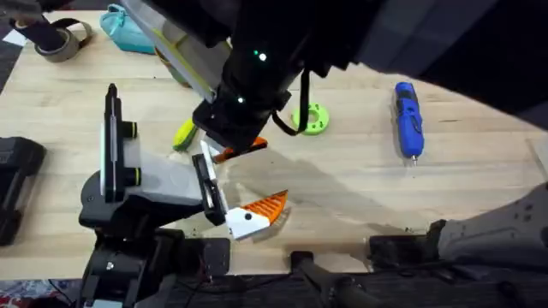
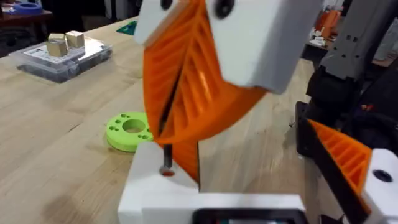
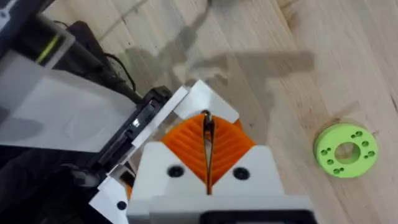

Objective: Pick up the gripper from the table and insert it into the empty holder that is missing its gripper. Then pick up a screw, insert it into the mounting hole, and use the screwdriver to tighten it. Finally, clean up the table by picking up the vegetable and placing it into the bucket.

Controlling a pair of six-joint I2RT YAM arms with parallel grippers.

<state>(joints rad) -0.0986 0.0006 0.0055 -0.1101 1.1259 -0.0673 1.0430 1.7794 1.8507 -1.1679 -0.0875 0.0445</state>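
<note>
the right arm reaches across the middle, and the right gripper (image 3: 208, 124) has its ribbed orange pads pressed together, seemingly pinching a small dark screw, which juts straight out past the fingertips. the orange wedge finger on its white plastic base sits at an angle to the hand's own line. the black bracket holder (image 3: 138, 121) sits just beside those tips, on the grey-white arm body's side (its paler ribbed twin finger (image 1: 261, 210) is already mounted), and the finger is already seated in it, so the screw has to go down into its mounting hole.
</note>
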